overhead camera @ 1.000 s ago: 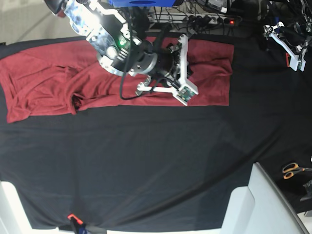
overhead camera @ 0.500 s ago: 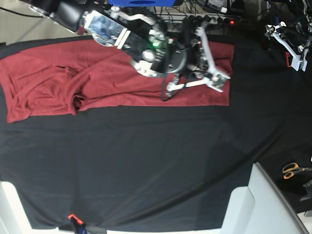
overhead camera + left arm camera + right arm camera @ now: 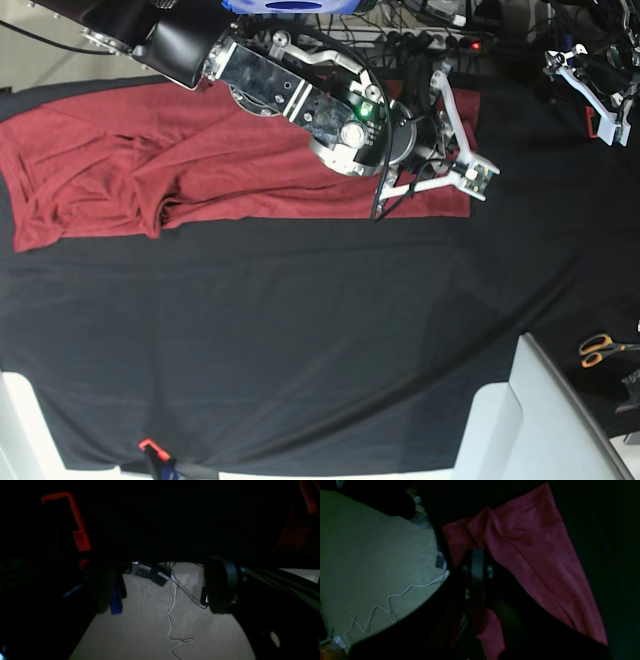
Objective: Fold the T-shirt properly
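The T-shirt (image 3: 200, 160) is lying spread along the far side of the table, a long brick-red band of soft, thin knit with no print. Its left half is rumpling into loose diagonal folds, while the right part is lying flatter with a straight near hem. In the right wrist view the same fabric (image 3: 532, 562) is showing a fine, slightly fuzzy surface and is lying in a loose fold below the gripper.

The right gripper (image 3: 452, 125) is reaching over the right end of the shirt, its white plastic jaw frame and silver, round-bodied wrist covering that corner. Its jaws are standing together, and the wrist view is showing cloth lying below the dark fingers (image 3: 477, 567), with nothing between them.

The left gripper (image 3: 600, 95) is hanging at the far right, well apart from the shirt, with its white fingers spread and nothing between them; its wrist view is too dark to show more than a red bracket (image 3: 77, 527) and beige floor (image 3: 155, 620) with a white cable (image 3: 172, 610).

A black cloth (image 3: 320, 340) is covering the table, smooth with faint creases. Orange-handled scissors (image 3: 603, 349) are lying at the near right. No writing is legible.
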Controlling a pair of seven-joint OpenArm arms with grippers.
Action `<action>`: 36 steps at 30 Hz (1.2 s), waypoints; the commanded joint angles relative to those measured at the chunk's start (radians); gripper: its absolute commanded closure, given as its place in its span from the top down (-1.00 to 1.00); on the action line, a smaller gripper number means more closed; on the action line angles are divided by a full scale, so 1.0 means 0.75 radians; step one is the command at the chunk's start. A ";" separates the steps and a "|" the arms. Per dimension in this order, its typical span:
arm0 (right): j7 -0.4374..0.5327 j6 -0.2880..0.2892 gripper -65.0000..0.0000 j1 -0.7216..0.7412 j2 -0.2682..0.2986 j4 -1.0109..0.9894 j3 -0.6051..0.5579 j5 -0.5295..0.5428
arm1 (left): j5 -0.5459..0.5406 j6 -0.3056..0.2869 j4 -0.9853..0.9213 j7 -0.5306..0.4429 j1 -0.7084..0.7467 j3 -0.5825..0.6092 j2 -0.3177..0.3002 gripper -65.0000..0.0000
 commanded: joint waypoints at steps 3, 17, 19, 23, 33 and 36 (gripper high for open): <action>0.034 -0.037 -0.98 0.028 -0.026 0.015 0.001 0.011 | -0.008 -0.011 0.017 -0.018 0.006 -0.010 -0.023 0.61; 0.216 -0.037 -0.98 0.078 -0.026 -0.198 0.001 0.011 | -0.008 -0.011 0.017 -0.018 0.006 -0.014 -0.023 0.61; 0.233 -0.037 -0.98 0.080 -0.026 -0.230 0.001 0.011 | -0.008 -0.011 0.017 -0.018 0.006 -0.014 -0.023 0.61; 0.276 -0.037 -0.98 0.080 -0.026 -0.288 0.005 0.011 | -0.008 -0.011 0.017 -0.018 0.004 -0.010 -0.023 0.61; 0.204 -0.037 0.10 0.069 0.043 -0.089 0.136 0.011 | -0.008 -0.011 0.017 -0.018 -0.006 -0.010 -0.023 0.61; 0.143 -0.039 0.15 -0.008 0.123 0.111 0.369 0.013 | -0.008 -0.011 0.017 -0.018 -0.006 -0.014 -0.023 0.61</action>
